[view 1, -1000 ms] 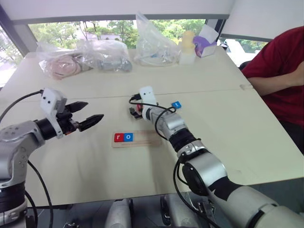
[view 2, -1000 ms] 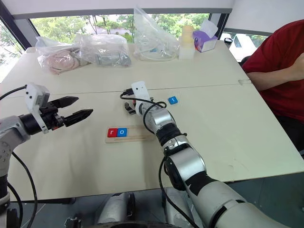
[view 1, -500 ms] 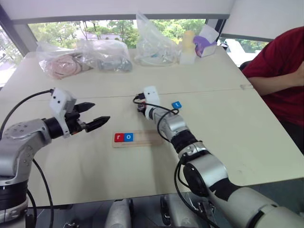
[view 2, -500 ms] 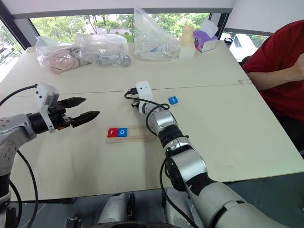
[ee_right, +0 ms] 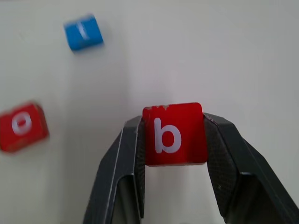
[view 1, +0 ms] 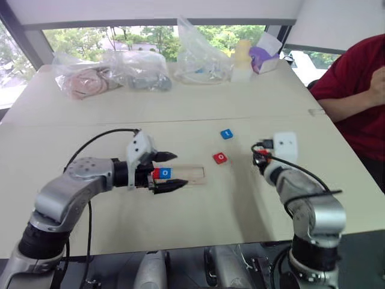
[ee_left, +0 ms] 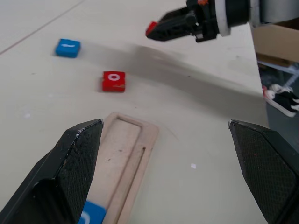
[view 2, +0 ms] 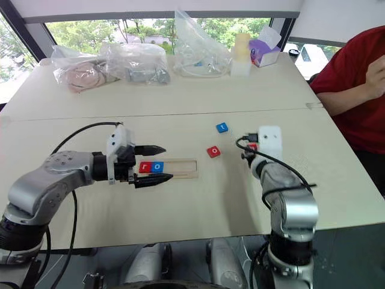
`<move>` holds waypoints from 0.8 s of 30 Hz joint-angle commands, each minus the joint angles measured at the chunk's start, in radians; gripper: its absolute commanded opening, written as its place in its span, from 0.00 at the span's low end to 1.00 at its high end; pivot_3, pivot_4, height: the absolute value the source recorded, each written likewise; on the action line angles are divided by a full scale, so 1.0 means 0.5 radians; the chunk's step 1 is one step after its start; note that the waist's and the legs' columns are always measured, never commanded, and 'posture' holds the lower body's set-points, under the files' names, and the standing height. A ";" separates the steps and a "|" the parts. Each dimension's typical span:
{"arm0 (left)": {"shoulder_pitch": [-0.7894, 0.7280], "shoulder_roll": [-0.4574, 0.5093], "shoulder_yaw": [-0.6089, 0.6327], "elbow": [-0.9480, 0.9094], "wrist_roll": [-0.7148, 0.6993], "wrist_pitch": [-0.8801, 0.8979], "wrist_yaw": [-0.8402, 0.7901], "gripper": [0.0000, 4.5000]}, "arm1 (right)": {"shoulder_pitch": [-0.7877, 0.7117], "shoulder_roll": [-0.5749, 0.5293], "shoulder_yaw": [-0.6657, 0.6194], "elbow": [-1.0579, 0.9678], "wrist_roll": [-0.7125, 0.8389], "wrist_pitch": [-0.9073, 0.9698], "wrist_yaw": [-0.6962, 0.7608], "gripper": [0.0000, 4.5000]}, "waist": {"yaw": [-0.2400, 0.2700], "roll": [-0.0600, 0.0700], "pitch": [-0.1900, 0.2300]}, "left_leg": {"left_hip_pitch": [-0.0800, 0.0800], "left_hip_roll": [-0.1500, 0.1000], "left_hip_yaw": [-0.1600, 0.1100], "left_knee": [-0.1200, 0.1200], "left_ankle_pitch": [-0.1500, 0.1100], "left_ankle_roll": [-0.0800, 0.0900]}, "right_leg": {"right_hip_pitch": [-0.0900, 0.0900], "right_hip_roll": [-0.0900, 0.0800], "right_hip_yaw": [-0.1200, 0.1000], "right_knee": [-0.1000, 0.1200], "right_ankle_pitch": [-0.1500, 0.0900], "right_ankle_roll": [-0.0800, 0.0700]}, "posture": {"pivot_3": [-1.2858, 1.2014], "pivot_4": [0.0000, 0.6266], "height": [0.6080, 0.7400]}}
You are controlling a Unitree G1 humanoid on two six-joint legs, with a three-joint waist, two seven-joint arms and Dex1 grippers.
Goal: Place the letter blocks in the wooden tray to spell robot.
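Right wrist view: right tool [ee_right: 174, 140] pinches red b block [ee_right: 174, 134].

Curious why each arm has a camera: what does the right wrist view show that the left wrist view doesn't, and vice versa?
Right wrist alone: the white b on the red block clamped in the right gripper. Left wrist alone: the wooden tray holding a blue block, ahead of the open left gripper. Both: the loose red o block and loose blue block on the table.
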 commanded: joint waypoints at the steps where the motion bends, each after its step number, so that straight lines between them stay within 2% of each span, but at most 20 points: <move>1: -0.087 -0.009 -0.048 0.093 0.083 -0.125 -0.050 1.00 | 0.018 0.106 0.031 -0.122 -0.023 0.161 -0.083 0.26 | -0.010 0.000 0.000 | 0.001 0.000 -0.002 0.000 0.000 0.000 | 0.000 0.002 0.000 0.000 0.001 -0.002 | 0.52 0.24 0.98; 8: -0.146 -0.061 -0.073 0.176 0.089 -0.170 -0.091 1.00 | -0.112 0.348 -0.180 0.090 -0.034 0.276 -0.141 0.26 | -0.008 -0.001 0.000 | 0.000 0.000 -0.003 0.000 0.000 0.000 | 0.000 0.003 0.002 -0.003 0.002 -0.001 | 0.52 0.24 0.98; 13: -0.118 -0.030 -0.022 0.158 0.082 -0.149 -0.092 1.00 | -0.099 0.311 -0.122 0.079 -0.036 0.299 -0.130 0.81 | -0.009 -0.001 0.000 | 0.000 0.000 -0.003 0.000 0.000 0.000 | 0.001 0.003 0.002 -0.003 0.001 -0.003 | 0.52 0.24 0.98; 14: -0.112 -0.024 -0.017 0.155 0.082 -0.146 -0.092 1.00 | -0.099 0.298 -0.115 0.074 -0.035 0.295 -0.126 0.94 | -0.009 -0.001 -0.001 | 0.001 0.000 -0.004 0.000 0.000 0.000 | 0.002 0.003 0.002 -0.003 0.001 -0.003 | 0.52 0.24 0.98; 15: -0.099 -0.006 -0.007 0.149 0.081 -0.144 -0.096 1.00 | -0.096 0.254 -0.093 0.053 -0.036 0.286 -0.118 0.98 | -0.008 -0.001 -0.001 | 0.001 0.000 -0.004 0.000 0.000 0.000 | 0.002 0.003 0.002 -0.004 0.001 -0.003 | 0.52 0.24 0.98; 16: -0.086 0.015 0.008 0.144 0.078 -0.144 -0.104 1.00 | -0.092 0.181 -0.062 0.021 -0.035 0.240 -0.098 0.98 | -0.007 -0.001 -0.001 | 0.001 0.000 -0.004 0.000 0.000 0.000 | 0.002 0.003 0.002 -0.004 0.001 -0.003 | 0.52 0.24 0.98; 18: -0.071 0.066 0.050 0.144 0.059 -0.139 -0.128 1.00 | -0.087 -0.106 0.015 -0.027 -0.012 0.019 0.047 0.98 | -0.001 0.001 0.001 | 0.000 -0.001 -0.004 0.000 0.000 0.000 | 0.002 0.001 0.002 -0.006 0.000 -0.003 | 0.52 0.24 0.98; 21: -0.063 0.113 0.083 0.133 0.013 -0.115 -0.157 1.00 | -0.050 -0.358 0.032 -0.014 0.121 -0.223 0.316 0.98 | -0.005 0.001 0.002 | -0.003 -0.005 0.000 0.000 0.000 0.000 | 0.001 -0.005 0.003 -0.008 -0.002 0.001 | 0.52 0.24 0.98; 24: -0.051 0.191 0.084 0.092 -0.033 -0.079 -0.249 1.00 | 0.078 -0.743 0.042 0.085 0.294 -0.597 0.835 0.98 | -0.008 0.001 0.002 | -0.001 -0.004 -0.001 -0.001 0.000 0.000 | 0.002 -0.001 0.003 -0.008 -0.002 0.002 | 0.52 0.24 0.98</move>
